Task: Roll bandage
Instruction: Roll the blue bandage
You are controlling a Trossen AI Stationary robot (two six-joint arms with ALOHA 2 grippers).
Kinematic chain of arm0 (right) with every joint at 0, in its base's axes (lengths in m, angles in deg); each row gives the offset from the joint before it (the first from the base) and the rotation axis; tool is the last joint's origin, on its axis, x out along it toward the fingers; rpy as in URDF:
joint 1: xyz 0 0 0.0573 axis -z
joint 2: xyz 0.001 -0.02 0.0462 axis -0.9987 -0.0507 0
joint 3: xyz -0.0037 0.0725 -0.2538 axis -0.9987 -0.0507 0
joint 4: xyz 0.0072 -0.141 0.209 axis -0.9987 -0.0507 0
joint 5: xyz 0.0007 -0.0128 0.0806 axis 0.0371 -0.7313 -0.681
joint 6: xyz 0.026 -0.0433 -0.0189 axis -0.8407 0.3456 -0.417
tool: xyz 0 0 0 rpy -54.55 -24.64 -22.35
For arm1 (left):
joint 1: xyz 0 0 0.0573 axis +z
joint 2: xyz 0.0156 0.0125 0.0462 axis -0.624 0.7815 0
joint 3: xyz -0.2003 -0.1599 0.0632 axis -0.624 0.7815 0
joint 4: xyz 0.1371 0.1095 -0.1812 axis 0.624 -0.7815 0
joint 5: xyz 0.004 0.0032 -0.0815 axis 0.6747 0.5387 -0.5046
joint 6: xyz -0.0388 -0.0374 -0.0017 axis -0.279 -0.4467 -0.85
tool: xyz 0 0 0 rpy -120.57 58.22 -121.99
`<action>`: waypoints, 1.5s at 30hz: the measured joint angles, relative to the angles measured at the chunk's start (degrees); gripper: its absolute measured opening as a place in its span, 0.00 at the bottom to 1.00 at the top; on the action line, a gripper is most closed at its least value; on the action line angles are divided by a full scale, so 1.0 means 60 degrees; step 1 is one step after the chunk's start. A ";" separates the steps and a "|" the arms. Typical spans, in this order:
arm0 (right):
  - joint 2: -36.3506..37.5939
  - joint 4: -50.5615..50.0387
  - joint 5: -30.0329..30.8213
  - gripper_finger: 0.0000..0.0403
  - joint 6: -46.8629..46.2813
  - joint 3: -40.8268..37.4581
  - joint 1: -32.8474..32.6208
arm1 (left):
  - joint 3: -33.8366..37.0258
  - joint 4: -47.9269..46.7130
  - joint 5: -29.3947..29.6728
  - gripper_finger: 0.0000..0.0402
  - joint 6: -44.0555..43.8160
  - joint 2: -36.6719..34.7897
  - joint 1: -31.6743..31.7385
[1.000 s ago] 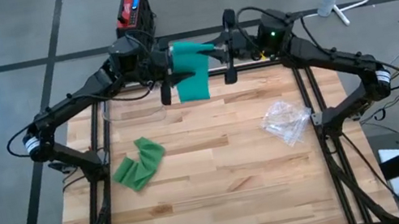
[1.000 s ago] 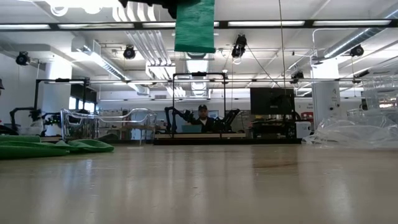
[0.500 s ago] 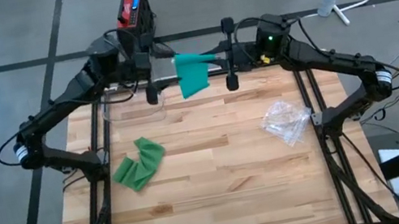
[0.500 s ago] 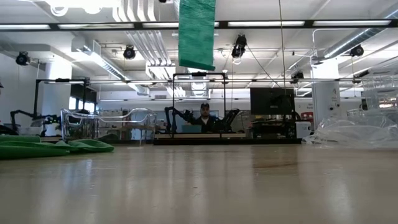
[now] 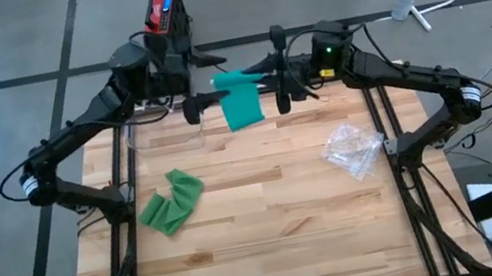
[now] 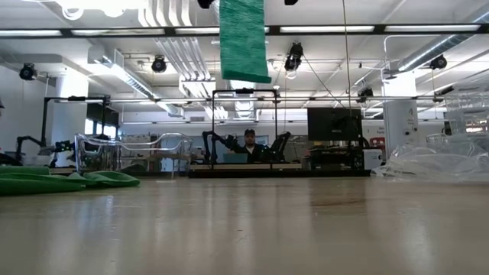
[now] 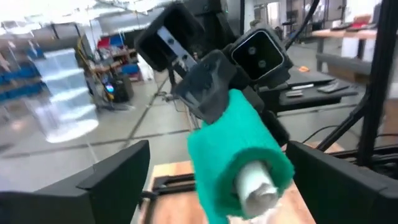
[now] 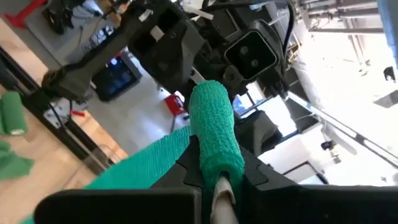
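Two dark robot arms raised over far edge of light wooden plank table [image 5: 270,215], hands facing each other above it. Right hand [image 5: 265,63] clamped on white core of green elastic bandage roll [image 5: 234,81], seen in right wrist view [image 8: 214,134] with fingers [image 8: 186,168] pressed together against roll's end. Loose tail of same bandage hanging down from roll as flat green strip [image 6: 243,40], well above table surface, free end not touching wood. Left hand [image 5: 188,85] just beside roll on side away from right hand, fingers [image 7: 115,174] spread wide apart, nothing between them; roll [image 7: 239,152] with white core end visible between and beyond them, not touched. Second piece of crumpled green bandage [image 5: 172,201] lying on table, toward left arm's side from roll and nearer to near edge, well apart from it. Crumpled clear plastic wrapper [image 5: 353,150] on table toward right arm's side from roll, well apart. Red and black box-shaped device [image 5: 165,12] on floor beyond table's far edge, behind roll. Person seated in room far behind table in low view [image 6: 248,141].
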 joint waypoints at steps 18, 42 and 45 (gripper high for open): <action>0.0001 -0.0185 0.0585 0.05 0.2242 -0.0047 -0.0006 | 0.0000 0.1030 -0.0961 0.85 -0.4347 0.0530 -0.0050; -0.0130 -0.0481 0.0877 0.05 0.3095 -0.0051 -0.0028 | -0.0058 0.0795 -0.0808 0.73 -0.3362 0.0916 -0.0057; -0.0130 -0.0426 0.0942 0.05 0.3268 -0.0051 -0.0028 | -0.0058 0.0681 -0.0800 0.66 -0.3416 0.0913 -0.0057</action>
